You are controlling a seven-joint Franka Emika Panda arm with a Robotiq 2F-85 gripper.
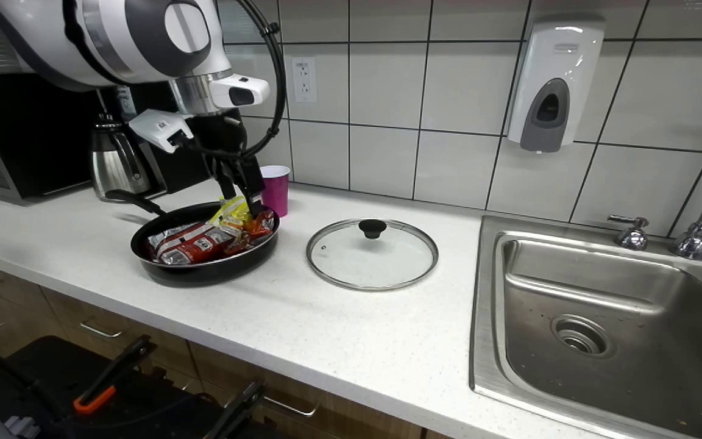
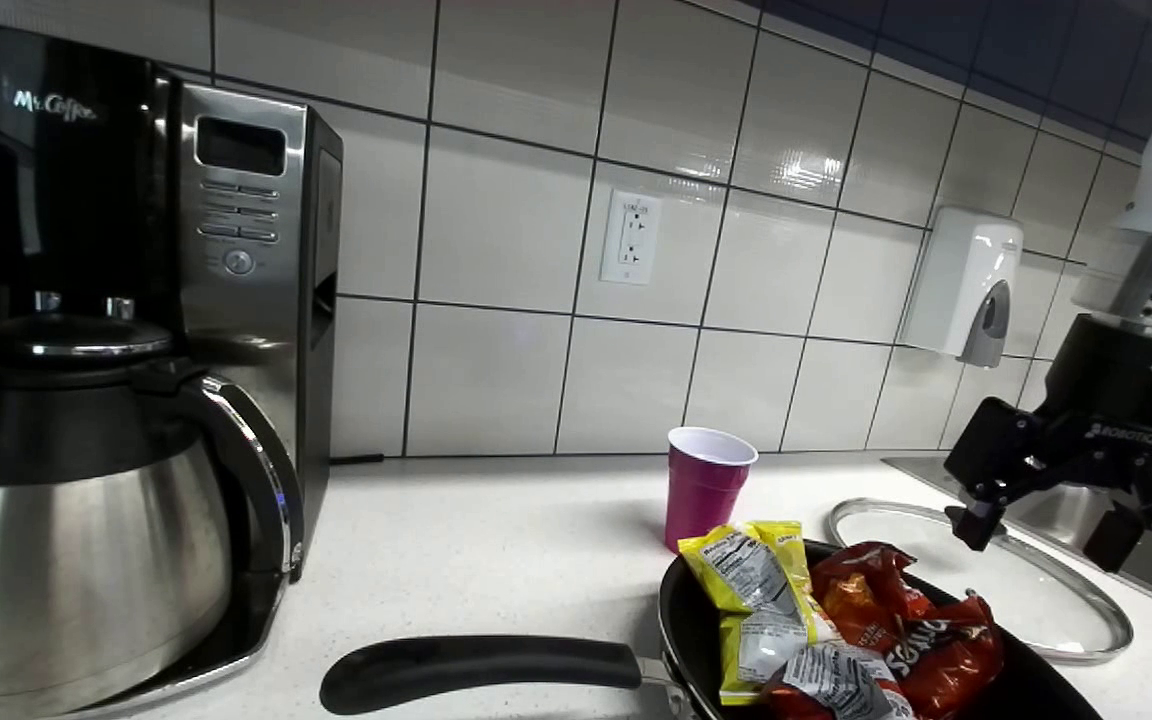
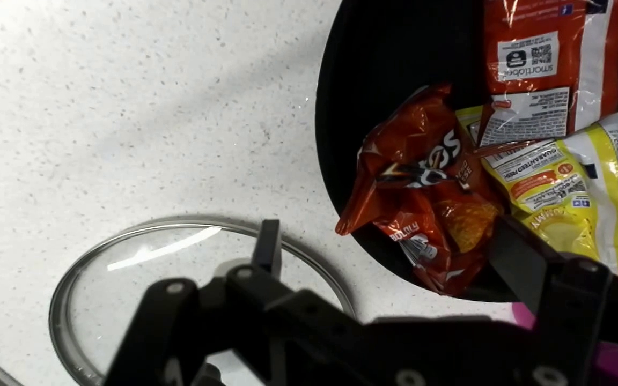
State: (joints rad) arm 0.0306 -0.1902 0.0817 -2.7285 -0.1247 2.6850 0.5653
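Observation:
My gripper (image 3: 387, 236) stands open above the black pan's edge, with nothing held between its fingers. Nearest to it is a crumpled red Doritos bag (image 3: 421, 177) in the pan (image 1: 205, 274). Beside that bag lie a yellow chip bag (image 3: 556, 182) and a red and white bag (image 3: 534, 64), heaped together. In an exterior view the fingertips hang over the bags; in an exterior view from lower down, the gripper (image 2: 1044, 535) shows a gap above the pan. A glass lid (image 1: 372, 265) with a black knob lies flat on the counter, apart from the pan.
A pink cup (image 2: 706, 490) stands behind the pan, close to its rim. The pan's handle (image 2: 481, 665) points toward the coffee maker (image 2: 256, 210) and its steel carafe (image 2: 86, 560). Past the lid is a steel sink (image 1: 486, 341); a soap dispenser (image 1: 561, 67) hangs on the tiles.

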